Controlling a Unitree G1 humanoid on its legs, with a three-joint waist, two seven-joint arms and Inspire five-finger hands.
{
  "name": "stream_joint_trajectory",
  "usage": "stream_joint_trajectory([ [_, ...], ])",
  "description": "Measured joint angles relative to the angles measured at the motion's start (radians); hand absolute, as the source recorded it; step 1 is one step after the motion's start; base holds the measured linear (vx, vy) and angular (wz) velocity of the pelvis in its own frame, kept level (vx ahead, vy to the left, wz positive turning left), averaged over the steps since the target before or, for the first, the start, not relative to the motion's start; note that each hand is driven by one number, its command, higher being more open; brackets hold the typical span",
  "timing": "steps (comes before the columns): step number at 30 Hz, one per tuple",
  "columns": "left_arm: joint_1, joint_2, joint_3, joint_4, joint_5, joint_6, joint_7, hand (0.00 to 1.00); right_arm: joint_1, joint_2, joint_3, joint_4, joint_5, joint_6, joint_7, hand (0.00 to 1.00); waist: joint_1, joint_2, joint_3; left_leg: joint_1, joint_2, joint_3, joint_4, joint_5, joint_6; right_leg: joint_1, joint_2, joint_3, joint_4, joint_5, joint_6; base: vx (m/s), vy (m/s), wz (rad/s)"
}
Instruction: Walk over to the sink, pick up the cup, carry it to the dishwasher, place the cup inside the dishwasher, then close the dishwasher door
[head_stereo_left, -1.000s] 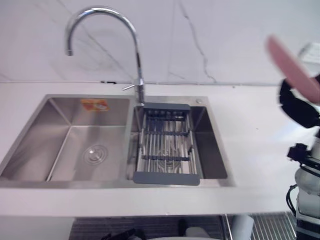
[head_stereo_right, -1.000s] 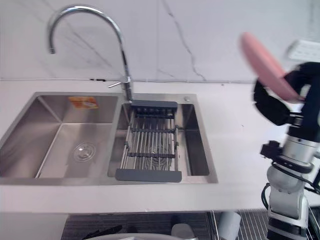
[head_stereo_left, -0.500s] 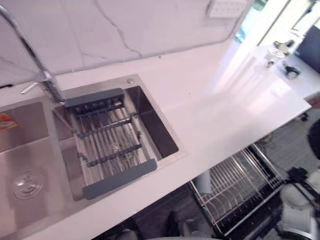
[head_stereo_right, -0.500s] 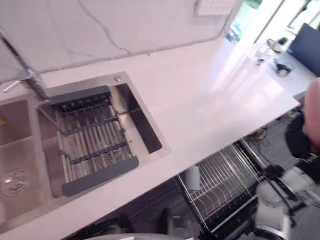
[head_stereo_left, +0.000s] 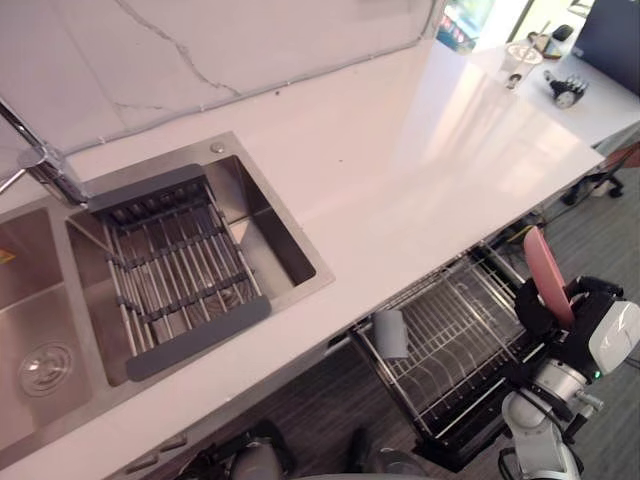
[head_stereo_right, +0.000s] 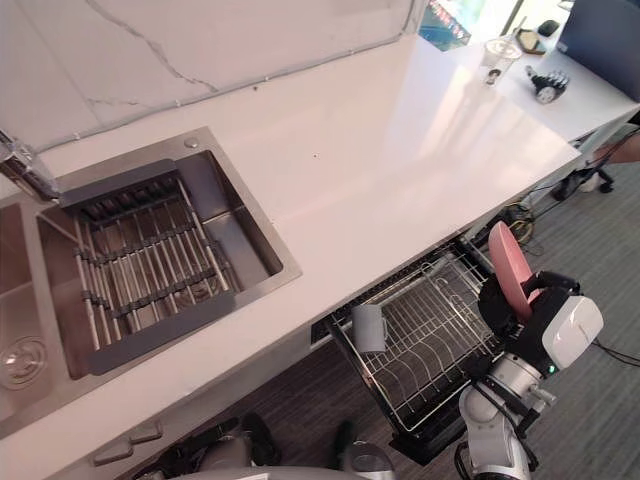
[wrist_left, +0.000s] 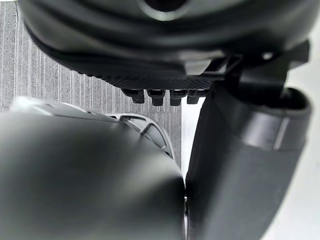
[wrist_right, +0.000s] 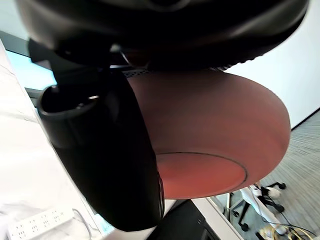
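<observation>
My right hand (head_stereo_left: 548, 312) is shut on a pink plate (head_stereo_left: 545, 272), held on edge just right of the pulled-out dishwasher rack (head_stereo_left: 455, 345) below the counter. Up close, the thumb (wrist_right: 107, 150) lies across the plate's underside (wrist_right: 210, 145). In the right eye view the same hand (head_stereo_right: 503, 306) and plate (head_stereo_right: 508, 266) hang beside the wire rack (head_stereo_right: 425, 340). A grey cup (head_stereo_left: 390, 333) stands in the rack's left part. My left hand (wrist_left: 240, 165) shows as a dark bulk close to the lens.
The white counter (head_stereo_left: 420, 150) runs across the view above the rack. The steel sink (head_stereo_left: 285, 255) with its grey drain rack (head_stereo_left: 175, 265) and the faucet base (head_stereo_left: 40, 165) lies at the left. Small items (head_stereo_left: 518, 55) stand on a separate table beyond the counter's right end.
The camera has swung right and down, so the sink slid left and the dishwasher rack came into view. My right hand with the pink plate dropped from counter height to beside the rack.
</observation>
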Motion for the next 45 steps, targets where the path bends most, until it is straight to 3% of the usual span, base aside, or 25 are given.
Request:
stream_joint_trajectory([
  [8, 0.006, -0.008, -0.037, -0.014, 0.001, 0.012, -0.002, 1.0, 0.031, 0.049, 0.001, 0.083, 0.002, 0.06, 0.02, 0.0, -0.005, 0.041, 0.012, 0.027, -0.029, -0.019, -0.056, 0.035, 0.009, 0.01, -0.015, -0.016, 0.024, -0.001, 0.0, -0.05, 0.048, 0.09],
  [16, 0.003, -0.005, -0.075, -0.014, 0.001, 0.007, -0.011, 1.0, -0.01, 0.046, 0.08, 0.178, 0.011, 0.157, 0.174, 0.0, 0.002, 0.068, 0.029, 0.029, -0.058, -0.02, -0.089, 0.046, 0.019, -0.006, -0.037, -0.016, 0.03, 0.005, 0.01, -0.05, 0.069, 0.03],
  [23, -0.016, -0.008, -0.102, -0.016, 0.001, -0.005, -0.023, 1.0, -0.134, -0.037, 0.099, 0.296, 0.056, 0.235, 0.204, 0.0, 0.009, 0.101, 0.065, 0.019, -0.076, -0.045, -0.092, 0.058, 0.037, -0.003, -0.046, -0.038, 0.031, 0.012, 0.014, 0.01, 0.037, 0.09],
  [28, -0.034, -0.02, -0.102, -0.019, 0.0, -0.006, -0.034, 1.0, -0.204, -0.122, 0.099, 0.341, 0.053, 0.343, 0.203, 0.0, 0.025, 0.123, 0.086, -0.004, -0.072, -0.068, -0.079, 0.059, 0.036, -0.009, -0.042, -0.05, 0.031, 0.011, 0.013, 0.0, 0.007, 0.09],
  [29, -0.035, -0.02, -0.102, -0.022, 0.0, -0.006, -0.039, 1.0, -0.219, -0.145, 0.097, 0.361, 0.055, 0.364, 0.203, 1.0, 0.025, 0.126, 0.09, -0.009, -0.072, -0.077, -0.075, 0.059, 0.036, -0.01, -0.041, -0.055, 0.031, 0.011, 0.012, -0.01, 0.007, 0.11],
  [34, -0.045, -0.02, -0.101, -0.025, -0.002, -0.009, -0.052, 1.0, -0.241, -0.186, 0.054, 0.401, 0.125, 0.395, 0.198, 1.0, 0.024, 0.135, 0.115, -0.022, -0.072, -0.089, -0.071, 0.061, 0.034, -0.015, -0.041, -0.064, 0.033, 0.011, 0.012, -0.02, 0.022, 0.06],
  [39, -0.057, -0.02, -0.1, -0.025, -0.002, -0.007, -0.063, 1.0, -0.24, -0.174, 0.037, 0.423, 0.256, 0.367, 0.389, 1.0, 0.022, 0.136, 0.133, -0.022, -0.071, -0.092, -0.064, 0.061, 0.032, -0.016, -0.044, -0.065, 0.042, 0.009, 0.01, -0.01, 0.006, 0.0],
  [43, -0.066, -0.023, -0.094, -0.024, -0.001, -0.004, -0.065, 1.0, -0.232, -0.118, 0.04, 0.364, 0.296, 0.343, 0.418, 1.0, 0.019, 0.134, 0.138, -0.032, -0.068, -0.092, -0.056, 0.058, 0.028, -0.028, -0.046, -0.06, 0.051, 0.008, 0.009, -0.04, 0.032, -0.03],
  [45, -0.067, -0.024, -0.09, -0.023, -0.001, -0.005, -0.065, 1.0, -0.198, -0.09, 0.04, 0.248, 0.323, 0.319, 0.438, 1.0, 0.017, 0.132, 0.139, -0.034, -0.067, -0.089, -0.052, 0.055, 0.023, -0.035, -0.048, -0.052, 0.057, 0.008, 0.009, -0.02, 0.041, -0.08],
])
